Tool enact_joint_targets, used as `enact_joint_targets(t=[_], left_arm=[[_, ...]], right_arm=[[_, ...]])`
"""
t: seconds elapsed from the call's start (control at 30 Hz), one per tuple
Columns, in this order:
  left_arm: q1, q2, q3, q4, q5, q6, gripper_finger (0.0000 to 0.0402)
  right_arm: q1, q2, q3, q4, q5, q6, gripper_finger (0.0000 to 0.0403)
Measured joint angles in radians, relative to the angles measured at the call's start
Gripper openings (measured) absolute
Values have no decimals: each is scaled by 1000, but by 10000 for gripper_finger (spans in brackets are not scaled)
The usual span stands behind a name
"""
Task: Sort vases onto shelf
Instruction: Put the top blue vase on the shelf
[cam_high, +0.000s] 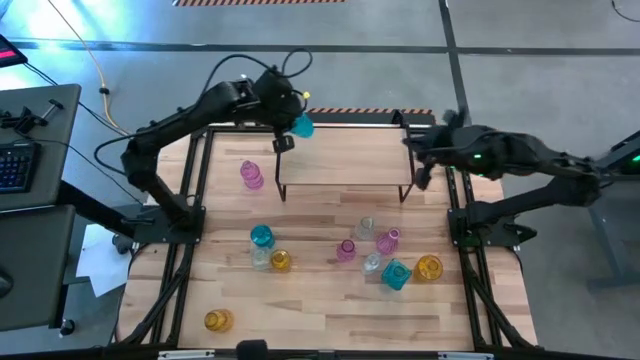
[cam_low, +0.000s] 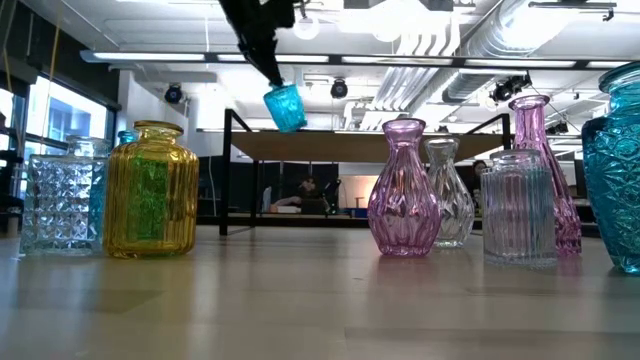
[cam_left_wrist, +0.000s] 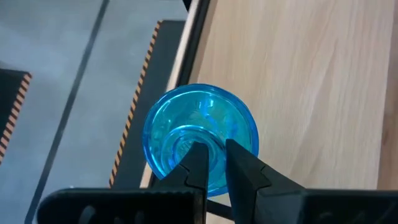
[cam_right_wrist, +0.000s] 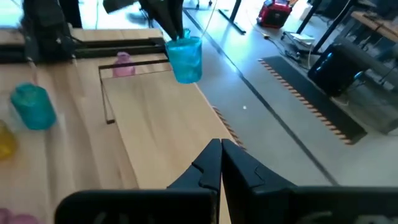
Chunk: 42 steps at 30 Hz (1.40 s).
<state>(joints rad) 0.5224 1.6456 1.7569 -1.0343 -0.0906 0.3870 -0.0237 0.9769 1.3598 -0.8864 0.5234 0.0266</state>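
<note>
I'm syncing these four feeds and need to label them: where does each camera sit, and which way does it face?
High view: overhead, looking straight down on the table, the shelf and both arms.
Low view: at tabletop height, looking level past the vases to the shelf; the left gripper hangs from above.
Left wrist view: looks down past its own fingers, shut on the blue vase.
Right wrist view: looks over the shelf past the shut right gripper.
All four show the blue vase.

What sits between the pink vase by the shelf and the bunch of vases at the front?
Nothing: the high view shows bare tabletop between the pink vase and the teal vase heading the bunch.
</note>
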Motion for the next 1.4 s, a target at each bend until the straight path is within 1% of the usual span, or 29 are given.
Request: enact_joint_targets(t=[0.1,0.2,0.53,0.93,1.4], left_arm=[[1,32,14,-47,-1,7,21],[1,57,23,-76,-4,8,21],[1,75,24,-72,-8,10,22],[0,73,24,-76,-8,11,67],[0,73,24,-74,-8,10,71]], right_arm=[[7,-38,0,-36,-1,44,0],[16,-48,0,-51,-1,58,0],[40,-19,0,-53,-4,61,0],[40,-15,0,-53,-3,60,0],[40,-15,0,-53,-3,59,0]])
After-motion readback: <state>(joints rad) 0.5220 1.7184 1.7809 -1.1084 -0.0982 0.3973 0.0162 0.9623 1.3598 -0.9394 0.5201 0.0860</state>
